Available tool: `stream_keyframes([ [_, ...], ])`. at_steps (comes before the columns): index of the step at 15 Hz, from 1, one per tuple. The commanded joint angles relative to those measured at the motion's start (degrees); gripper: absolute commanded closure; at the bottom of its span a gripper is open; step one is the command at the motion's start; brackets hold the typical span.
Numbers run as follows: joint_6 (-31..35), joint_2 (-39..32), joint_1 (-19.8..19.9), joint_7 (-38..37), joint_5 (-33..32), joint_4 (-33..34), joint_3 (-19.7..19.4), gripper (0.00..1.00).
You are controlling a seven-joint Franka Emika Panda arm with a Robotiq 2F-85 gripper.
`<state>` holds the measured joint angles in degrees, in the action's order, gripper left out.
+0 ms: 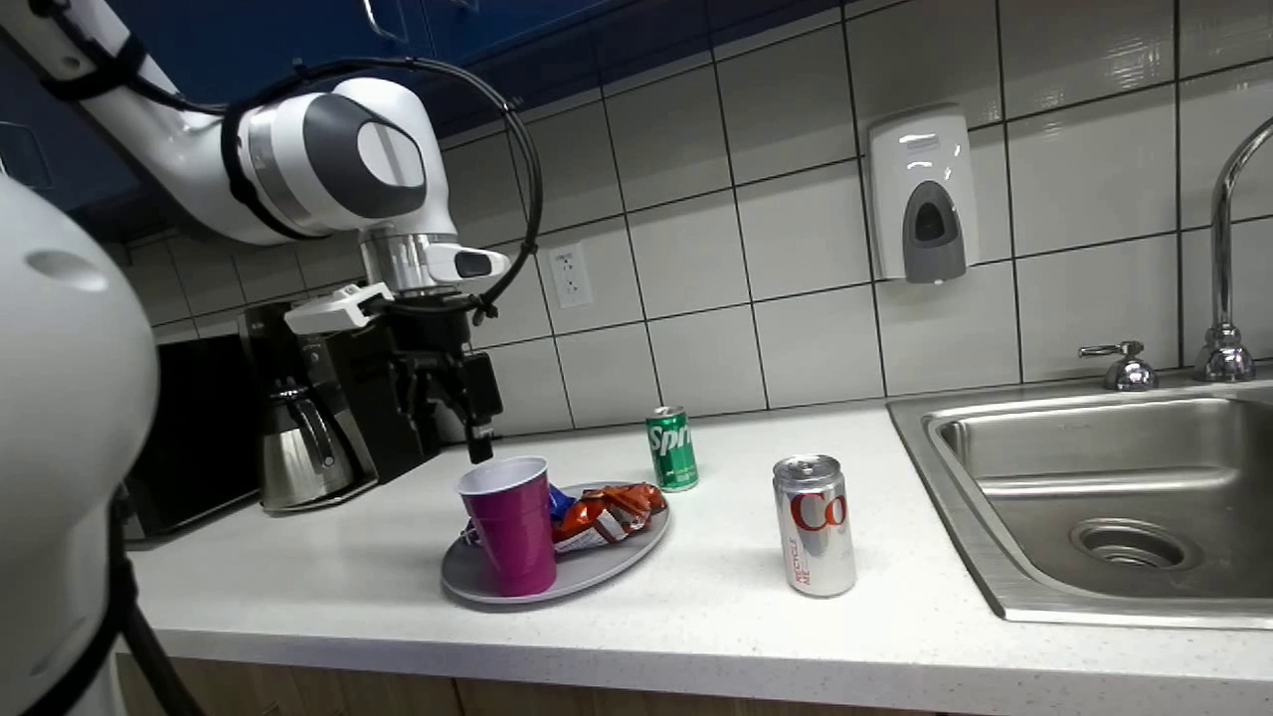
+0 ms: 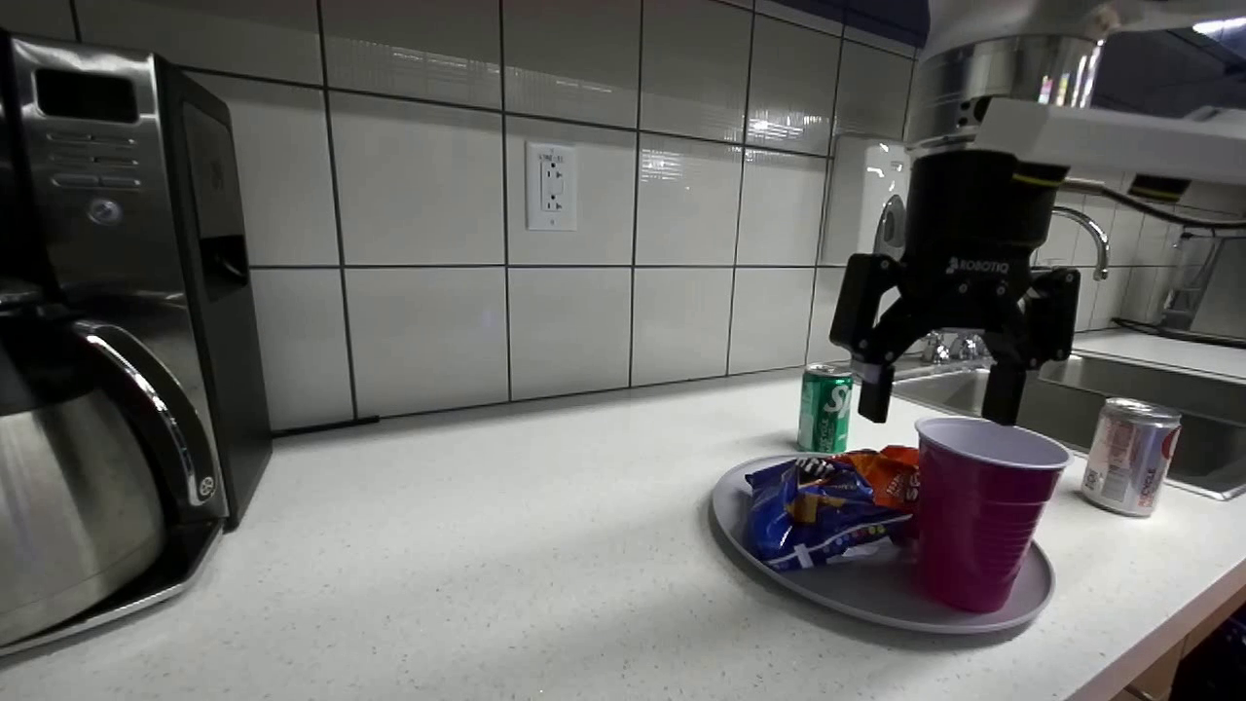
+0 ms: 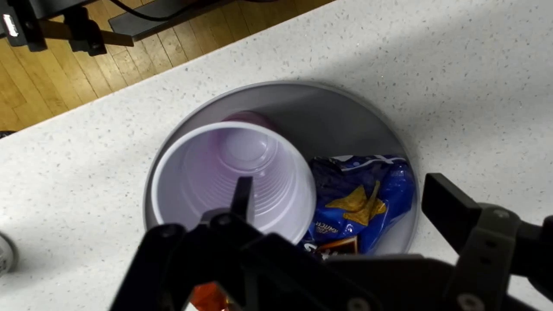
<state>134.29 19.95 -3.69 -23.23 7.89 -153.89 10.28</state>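
The counter [image 1: 696,587] is bright, its front edge shaded — the cabinets [image 1: 269,35] dim. Glare streaks the tiles [image 2: 793,127] in an exterior view; soft shadows lie beside the plate [image 3: 341,116] — the gripper [image 2: 939,397] looks near-black.

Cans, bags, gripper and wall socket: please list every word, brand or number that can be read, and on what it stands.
"Spri": green can; its small side print is blurred.
"Co": silver can.
"RECYCLE ME": silver can, running sideways.
"ROBOTIQ": gripper.
"RANCH": blue bag, upside down in the wrist view; its bigger letters are creased.
Lettering on the orange bag: too crumpled.
Print on the wall socket: too small.
No number is readable.
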Motion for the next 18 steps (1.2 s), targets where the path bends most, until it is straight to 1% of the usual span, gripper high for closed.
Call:
stream_keyframes([
  [1,1.68,-3.6,1.05,-0.37,-2.15,1.55,-0.46,0.0],
  [6,3.01,-7.47,0.9,-0.48,-3.39,3.65,-1.13,0.0],
  [13,3.01,-11.13,0.26,-0.62,-3.41,6.1,-1.42,0.0],
  [14,3.08,-11.37,0.2,-0.77,-3.55,6.25,-1.39,0.25],
  [15,3.11,-11.57,0.16,-0.9,-3.68,6.38,-1.37,0.26],
  [18,2.8,-11.82,0.01,-1.48,-4.07,6.65,-1.28,0.51],
])
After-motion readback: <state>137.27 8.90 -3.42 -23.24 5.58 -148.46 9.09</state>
